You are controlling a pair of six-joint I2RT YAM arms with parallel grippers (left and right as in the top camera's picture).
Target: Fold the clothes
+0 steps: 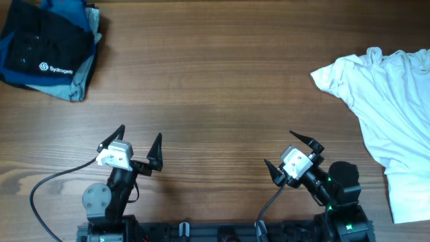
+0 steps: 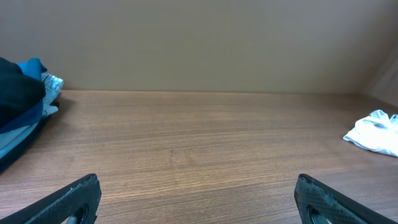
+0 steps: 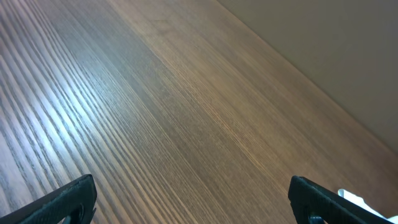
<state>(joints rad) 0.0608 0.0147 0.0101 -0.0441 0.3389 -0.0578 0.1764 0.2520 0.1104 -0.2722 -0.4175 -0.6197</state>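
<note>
1. Both claws stand spread as wide as they go and hold nothing. My left gripper (image 1: 140, 134) and my right gripper (image 1: 279, 148) hang over bare wood at the near edge of the table (image 1: 215, 81), close to their own bases.
2. I see the black T-shirt (image 1: 47, 44) folded on a stack at the far left corner, well apart from either gripper.
3. Its white logo (image 1: 57, 68) and lettering face up.
4. A blue garment (image 1: 12, 67) shows around and under the black one, touching it.
5. A white T-shirt (image 1: 393, 107) lies crumpled along the right edge, nearer my right gripper and well apart from the black stack.
6. From the left wrist I see the dark stack at the left edge and the white cloth far right.
7. From the right wrist I see wood grain between the fingers and a sliver of white at the bottom right.
</note>
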